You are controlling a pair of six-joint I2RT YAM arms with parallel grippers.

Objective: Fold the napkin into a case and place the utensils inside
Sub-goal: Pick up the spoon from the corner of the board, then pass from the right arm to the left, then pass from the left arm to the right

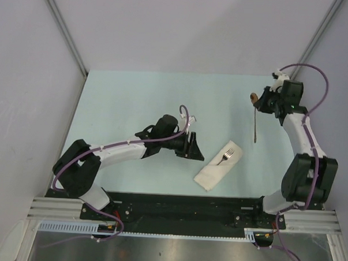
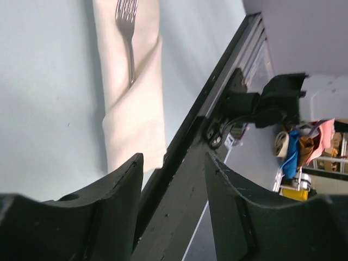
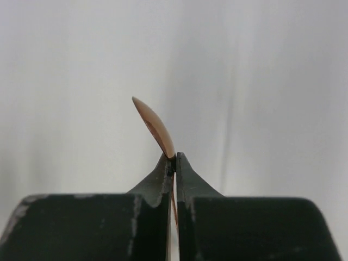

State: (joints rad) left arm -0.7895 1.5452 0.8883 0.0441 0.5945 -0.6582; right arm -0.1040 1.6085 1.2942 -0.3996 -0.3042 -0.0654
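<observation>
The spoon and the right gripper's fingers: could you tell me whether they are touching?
Touching. The right wrist view shows the right gripper shut on the spoon, its fingertips pinching the neck just below the coppery bowl.

Your left arm (image 1: 118, 148) and right arm (image 1: 305, 136): white links, black joints, purple cable (image 1: 304, 65) looping along each. Left tool (image 2: 173, 163) and right tool (image 3: 174, 160): matte black fingers (image 2: 109, 217), scuffed pale edges. Green light (image 1: 291, 103) on right wrist.

Your top view looks down from the near side. Left wrist, low, faces near-right, sharing the case (image 1: 211, 174). Right wrist faces wall (image 3: 244, 81).
</observation>
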